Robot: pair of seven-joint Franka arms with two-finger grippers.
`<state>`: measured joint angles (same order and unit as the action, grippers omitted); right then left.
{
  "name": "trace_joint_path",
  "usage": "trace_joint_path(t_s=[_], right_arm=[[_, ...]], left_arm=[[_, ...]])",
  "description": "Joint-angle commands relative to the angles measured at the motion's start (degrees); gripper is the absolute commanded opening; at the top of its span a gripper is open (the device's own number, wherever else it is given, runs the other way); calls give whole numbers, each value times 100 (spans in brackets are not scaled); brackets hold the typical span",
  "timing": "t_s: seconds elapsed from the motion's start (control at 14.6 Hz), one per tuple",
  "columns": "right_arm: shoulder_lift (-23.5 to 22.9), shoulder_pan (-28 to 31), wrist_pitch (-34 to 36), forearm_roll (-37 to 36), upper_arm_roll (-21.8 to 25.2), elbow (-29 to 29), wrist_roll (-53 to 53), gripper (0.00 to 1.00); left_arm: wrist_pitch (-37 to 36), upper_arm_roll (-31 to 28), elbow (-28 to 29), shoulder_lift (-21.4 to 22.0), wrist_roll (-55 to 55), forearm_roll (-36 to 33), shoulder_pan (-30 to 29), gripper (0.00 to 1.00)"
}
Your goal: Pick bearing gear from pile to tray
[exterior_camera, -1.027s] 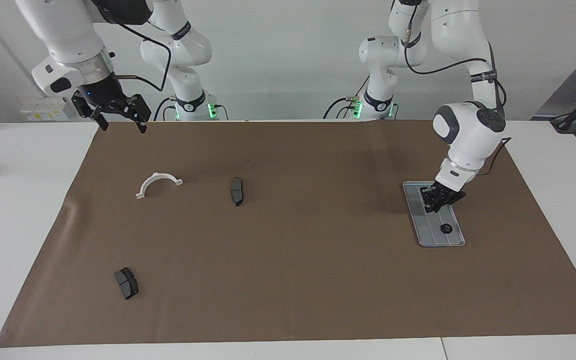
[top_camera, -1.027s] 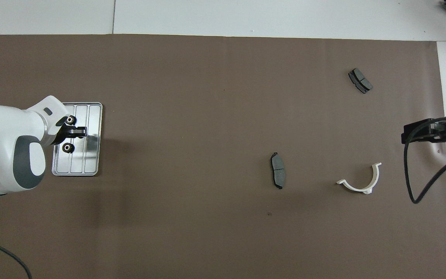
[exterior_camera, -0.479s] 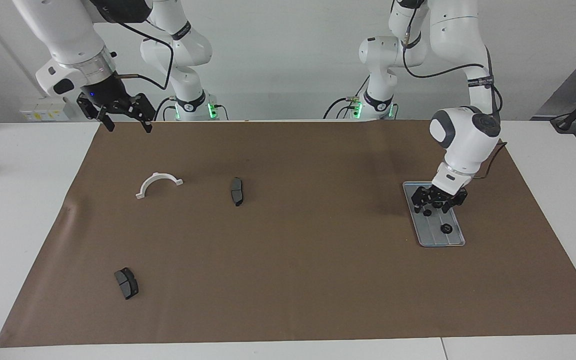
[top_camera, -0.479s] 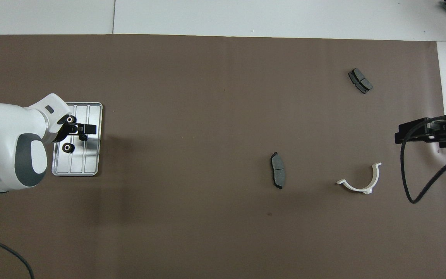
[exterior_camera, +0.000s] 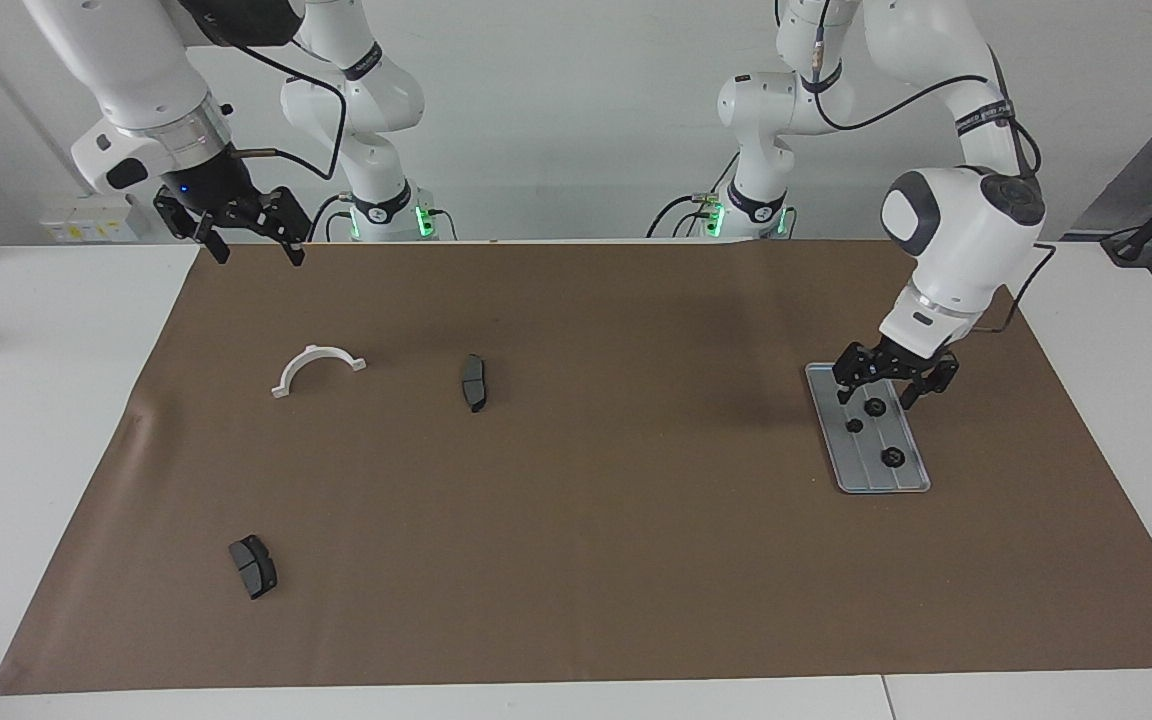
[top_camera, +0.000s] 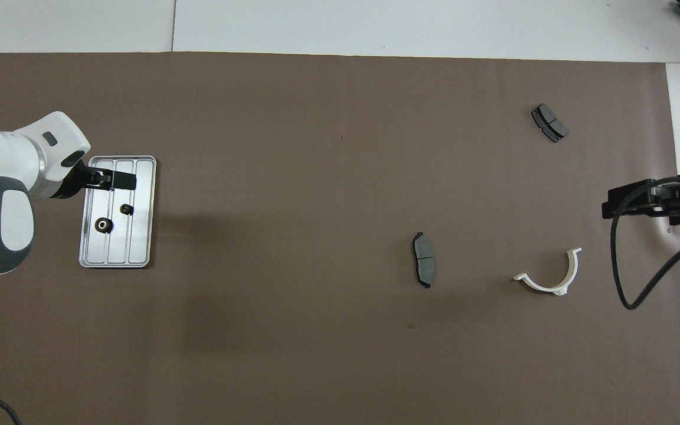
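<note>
Up off the tray [exterior_camera: 841, 478] is where the left gripper [exterior_camera: 891, 386] has gone since a second ago. Its fingers, pinched then, now stand spread with nothing between them. A small black ring [exterior_camera: 854, 425] has been left lying flat on the tray floor, close to the two toothed gears [exterior_camera: 893, 457] that were already there. The right gripper [exterior_camera: 256, 255] has shifted only slightly. It waits, jaws spread and empty, over the short edge of the brown mat [exterior_camera: 576, 560] farthest from the tray.

Read as a clock face, the overhead view puts the tray at nine o'clock on the mat. The white bracket [exterior_camera: 318, 365] lies at four, one grey pad [exterior_camera: 473, 382] just past the centre toward four, and the other pad [exterior_camera: 253, 567] at two.

Risks, as I judge them:
- The left fingers hang well above the tray, but a low pass back over it could clip a ring or the rim. Any part could then skid along the ridges or hop out.
- No loose black ring shows on the mat. A further pick could close on a pad or the bracket by mistake.
- The right arm's cable [top_camera: 629, 295] droops near the bracket and might drag it if that arm sweeps inward
</note>
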<state>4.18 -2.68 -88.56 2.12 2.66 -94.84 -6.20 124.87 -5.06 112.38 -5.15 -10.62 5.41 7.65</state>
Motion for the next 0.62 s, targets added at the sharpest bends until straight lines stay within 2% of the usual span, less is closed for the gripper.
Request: trace_joint_path(t_s=[0.0, 0.34, 0.55], right_arm=[[-23, -13, 58, 131, -11, 35, -31, 100], [-23, 39, 84, 131, -2, 35, -40, 100], [-23, 39, 32, 18, 7, 35, -75, 100]], left_arm=[[-988, -47, -680, 110, -54, -347, 149, 100], [-2096, -109, -1814, 111, -124, -348, 44, 100], [-2667, -126, -2219, 119, -133, -374, 43, 100]])
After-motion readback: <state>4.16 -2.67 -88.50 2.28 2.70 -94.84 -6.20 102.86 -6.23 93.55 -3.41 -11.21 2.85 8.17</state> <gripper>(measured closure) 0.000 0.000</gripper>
